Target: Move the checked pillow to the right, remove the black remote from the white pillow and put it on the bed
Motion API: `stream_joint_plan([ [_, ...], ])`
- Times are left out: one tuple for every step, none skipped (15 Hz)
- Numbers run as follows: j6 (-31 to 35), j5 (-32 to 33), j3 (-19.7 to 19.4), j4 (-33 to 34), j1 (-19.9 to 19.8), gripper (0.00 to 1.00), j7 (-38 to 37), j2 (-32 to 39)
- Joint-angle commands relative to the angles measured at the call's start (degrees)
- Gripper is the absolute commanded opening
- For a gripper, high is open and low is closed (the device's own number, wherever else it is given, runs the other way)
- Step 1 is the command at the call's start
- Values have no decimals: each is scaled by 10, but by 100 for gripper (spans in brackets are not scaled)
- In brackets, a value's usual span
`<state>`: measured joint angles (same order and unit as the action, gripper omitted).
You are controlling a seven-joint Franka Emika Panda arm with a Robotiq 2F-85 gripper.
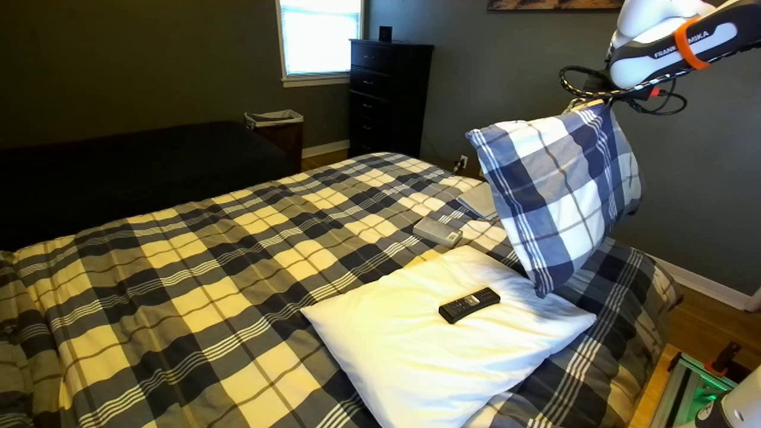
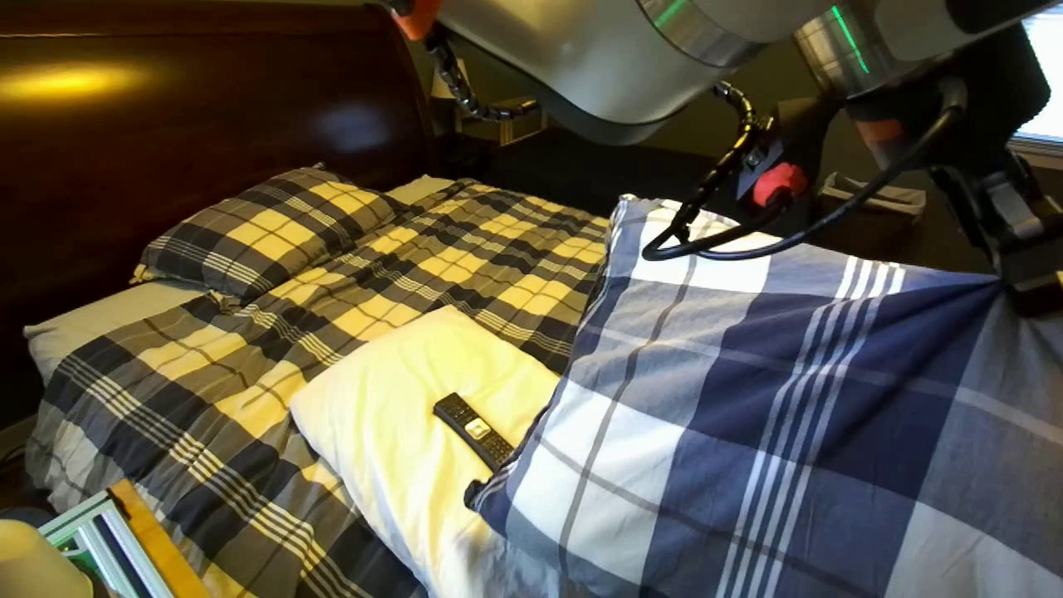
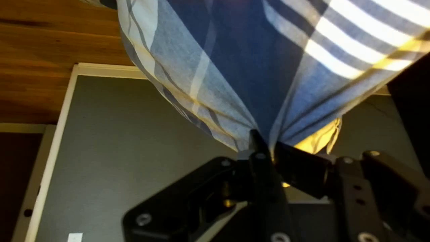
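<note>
The checked pillow (image 1: 559,190) hangs in the air over the bed's right side in an exterior view; it also fills much of another exterior view (image 2: 747,415) and the wrist view (image 3: 235,60). My gripper (image 3: 271,146) is shut on a pinched part of its fabric. The pillow's lowest corner hangs close over the white pillow (image 1: 404,351); I cannot tell if they touch. The white pillow lies flat on the bed (image 1: 208,279) and shows in both exterior views (image 2: 390,407). The black remote (image 1: 469,305) lies on top of it, near the hanging corner (image 2: 475,430).
A grey box (image 1: 438,232) and a flat grey item (image 1: 477,201) lie on the bed beyond the white pillow. A yellow-tinted plaid pillow (image 2: 270,228) lies by the headboard (image 2: 208,124). The robot's mount (image 1: 689,386) stands beside the bed. A dark dresser (image 1: 389,98) stands behind.
</note>
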<state>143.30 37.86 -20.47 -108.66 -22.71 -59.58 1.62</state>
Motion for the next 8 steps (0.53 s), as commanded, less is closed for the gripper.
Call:
stream_joint_plan([
  [20, 26, -16, 36, 2, 1, -13, 15],
  [35, 26, -18, 35, 2, 1, -1, 19],
  [44, 27, -19, 35, 3, 1, 3, 21],
  [59, 32, -21, 34, 3, 1, 10, 25],
  [73, 38, -23, 32, 3, 1, 15, 27],
  [90, 41, -25, 30, 2, 1, 26, 30],
  [106, 43, -27, 28, 2, 1, 37, 32],
  [122, 41, -29, 26, 2, 1, 50, 34],
])
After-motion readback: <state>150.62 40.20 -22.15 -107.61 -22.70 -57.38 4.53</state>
